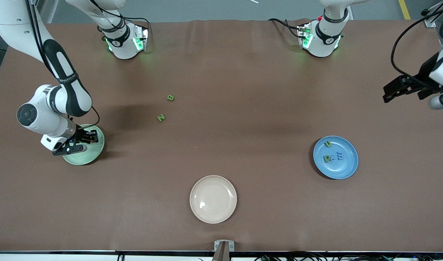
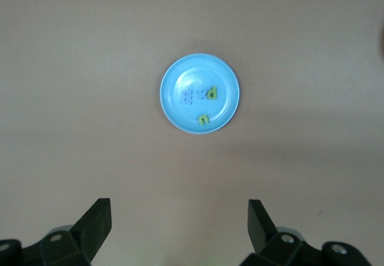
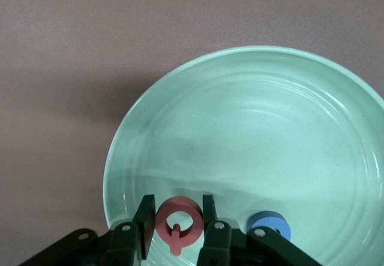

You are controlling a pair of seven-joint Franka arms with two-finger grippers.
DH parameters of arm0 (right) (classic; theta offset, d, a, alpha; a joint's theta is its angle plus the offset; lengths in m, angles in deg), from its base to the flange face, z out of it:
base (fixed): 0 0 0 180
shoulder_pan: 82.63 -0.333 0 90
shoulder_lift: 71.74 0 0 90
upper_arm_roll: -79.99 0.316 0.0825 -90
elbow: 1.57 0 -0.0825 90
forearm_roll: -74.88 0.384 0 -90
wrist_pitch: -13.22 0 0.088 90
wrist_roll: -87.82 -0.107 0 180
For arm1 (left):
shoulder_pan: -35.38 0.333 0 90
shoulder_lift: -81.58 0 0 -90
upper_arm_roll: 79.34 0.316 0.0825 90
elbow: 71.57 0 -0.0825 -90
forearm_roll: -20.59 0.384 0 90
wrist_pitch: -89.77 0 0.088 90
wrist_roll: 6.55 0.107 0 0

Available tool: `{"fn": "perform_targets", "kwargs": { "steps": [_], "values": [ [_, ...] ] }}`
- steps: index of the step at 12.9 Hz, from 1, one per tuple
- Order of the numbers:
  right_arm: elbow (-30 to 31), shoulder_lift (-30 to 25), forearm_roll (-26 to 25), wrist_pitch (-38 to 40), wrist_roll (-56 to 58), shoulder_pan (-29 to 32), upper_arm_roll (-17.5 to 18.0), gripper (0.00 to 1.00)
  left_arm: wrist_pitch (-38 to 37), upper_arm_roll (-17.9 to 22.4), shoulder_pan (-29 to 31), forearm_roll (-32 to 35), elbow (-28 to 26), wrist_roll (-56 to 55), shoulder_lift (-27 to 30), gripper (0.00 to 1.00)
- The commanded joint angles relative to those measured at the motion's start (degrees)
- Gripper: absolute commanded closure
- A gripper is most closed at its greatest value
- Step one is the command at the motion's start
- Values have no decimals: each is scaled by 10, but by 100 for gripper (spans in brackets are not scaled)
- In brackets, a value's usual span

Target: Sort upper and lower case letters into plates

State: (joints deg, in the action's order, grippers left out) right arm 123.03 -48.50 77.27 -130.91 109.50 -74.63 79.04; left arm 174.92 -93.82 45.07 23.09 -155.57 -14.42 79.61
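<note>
The right gripper (image 3: pixel 177 225) holds a red-pink Q (image 3: pixel 176 221) between its jaws, low inside the mint plate (image 1: pixel 95 154) beside a blue letter (image 3: pixel 270 226). The left gripper (image 2: pixel 180 227) waits, jaws spread, high over the desk (image 1: pixel 243 90). Released badly, the Q could cling to a jaw and lift out.

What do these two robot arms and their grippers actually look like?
Both are glossy white, rounded arms with black joint bands and green-lit bases. Black cables trail along them. The right gripper and the left gripper are matte black, each with two blocky fingers. Grey lettering marks a black section of the right arm.
</note>
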Motion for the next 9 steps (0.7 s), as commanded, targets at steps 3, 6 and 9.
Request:
{"fn": "perform_targets", "kwargs": {
  "steps": [3,6,9],
  "values": [
    [7,11,-1,-21,23,24,9,81,-3,26,-26,-8,-44,14,50,0],
    [8,16,-1,-25,22,24,9,76,-2,28,-25,-10,-41,18,47,0],
    [4,5,-1,-6,20,21,9,0,3,23,-26,-10,-39,18,45,0]
  ]
}}
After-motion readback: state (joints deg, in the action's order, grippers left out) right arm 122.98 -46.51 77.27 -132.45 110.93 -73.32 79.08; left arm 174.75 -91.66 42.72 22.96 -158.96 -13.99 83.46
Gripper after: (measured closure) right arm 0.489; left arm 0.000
